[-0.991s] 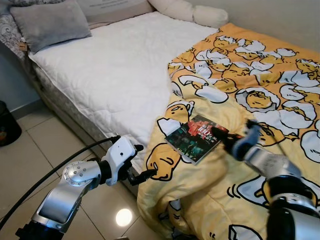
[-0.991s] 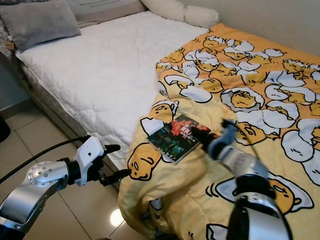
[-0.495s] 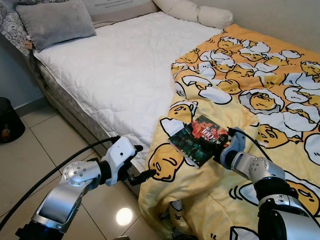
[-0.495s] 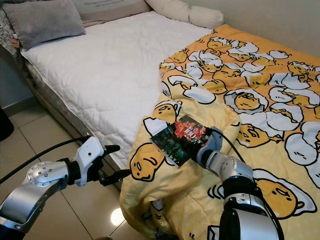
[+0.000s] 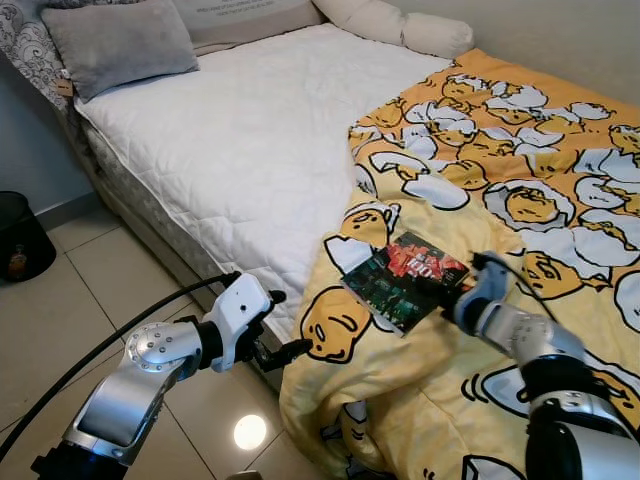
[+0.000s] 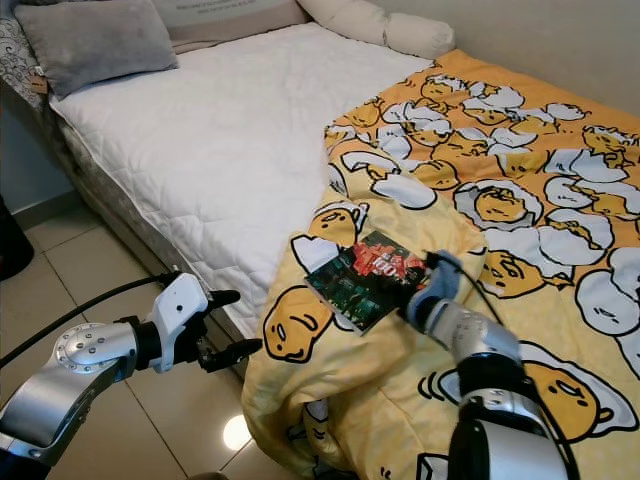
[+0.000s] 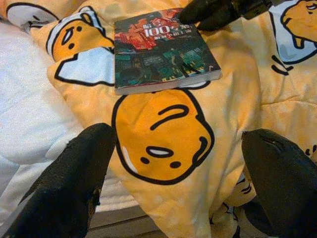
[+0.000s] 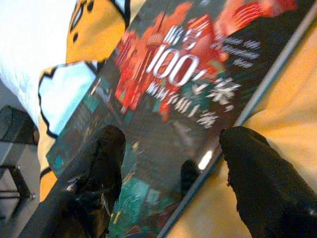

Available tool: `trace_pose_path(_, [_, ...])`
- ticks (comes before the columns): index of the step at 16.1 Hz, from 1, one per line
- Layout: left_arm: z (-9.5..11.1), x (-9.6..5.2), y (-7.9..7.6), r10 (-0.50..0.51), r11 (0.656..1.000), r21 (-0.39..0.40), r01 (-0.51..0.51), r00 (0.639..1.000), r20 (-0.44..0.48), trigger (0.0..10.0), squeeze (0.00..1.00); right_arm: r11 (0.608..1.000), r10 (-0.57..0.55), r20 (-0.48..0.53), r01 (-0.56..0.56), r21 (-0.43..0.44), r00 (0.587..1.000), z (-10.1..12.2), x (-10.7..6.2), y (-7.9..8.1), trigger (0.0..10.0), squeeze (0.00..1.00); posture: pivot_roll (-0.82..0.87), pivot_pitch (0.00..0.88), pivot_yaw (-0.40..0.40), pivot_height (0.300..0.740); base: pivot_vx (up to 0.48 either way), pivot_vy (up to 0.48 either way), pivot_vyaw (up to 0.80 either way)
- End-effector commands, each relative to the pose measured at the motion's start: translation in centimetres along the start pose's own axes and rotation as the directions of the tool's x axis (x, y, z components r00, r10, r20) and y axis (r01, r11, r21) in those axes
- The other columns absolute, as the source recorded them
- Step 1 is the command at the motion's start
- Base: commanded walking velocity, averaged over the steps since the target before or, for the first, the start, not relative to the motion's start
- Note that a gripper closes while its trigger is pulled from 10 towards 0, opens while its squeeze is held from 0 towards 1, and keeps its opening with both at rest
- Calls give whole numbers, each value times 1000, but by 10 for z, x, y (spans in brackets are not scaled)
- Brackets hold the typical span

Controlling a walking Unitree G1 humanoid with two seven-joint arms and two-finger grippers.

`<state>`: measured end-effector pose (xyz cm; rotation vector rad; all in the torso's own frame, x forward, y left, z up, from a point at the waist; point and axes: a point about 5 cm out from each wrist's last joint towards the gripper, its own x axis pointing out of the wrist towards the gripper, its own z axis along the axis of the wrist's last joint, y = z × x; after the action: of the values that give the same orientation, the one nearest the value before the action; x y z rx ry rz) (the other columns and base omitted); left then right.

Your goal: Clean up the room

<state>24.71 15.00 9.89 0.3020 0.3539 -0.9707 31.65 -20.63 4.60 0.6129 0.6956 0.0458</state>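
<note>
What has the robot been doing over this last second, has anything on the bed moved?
The right pincer has reached in to the book's edge, fingers open over its cover. The book lies where it was on the yellow blanket; the left pincer hangs open by the bedside as before.

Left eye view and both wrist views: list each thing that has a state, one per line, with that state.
book: closed, lying flat, cover up, on the blanket
blanket: rumpled, pulled back off part of the mattress, its edge hanging over the bed's side
mattress: partly uncovered
grey pillow: lying at the head of the bed
right gripper: open, at the book's edge
left gripper: open, holding nothing
</note>
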Motion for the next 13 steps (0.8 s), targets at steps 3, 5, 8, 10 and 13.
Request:
trace_pose_path(3, [7,0,3,-15,1000,23,15,1000,12,10000,1000,998,-54,12,54,-15,998,-1,-4,-11,10000,0,-8,0,-37,740,0,0,0])
trace_pose_path(5, [8,1,3,-19,1000,25,19,1000,17,10000,1000,999,-47,-1,47,-10,999,-4,-3,-10,10000,0,-7,0,-35,740,0,0,0])
trace_pose_path(8, [10,2,4,-29,999,35,29,999,14,10000,1000,1000,-2,-53,2,4,999,-20,5,1,10000,0,-7,0,-31,740,0,0,0])
trace_pose_path(10, [10,3,6,-32,999,37,31,999,13,10000,1000,999,22,-74,-21,25,997,-26,10,8,10000,0,-3,0,-32,740,0,0,0])
trace_pose_path(13, [10,4,6,-32,999,39,32,999,10,10000,1000,999,20,-129,-24,-32,991,-36,15,15,10000,0,2,0,-34,740,0,0,0])
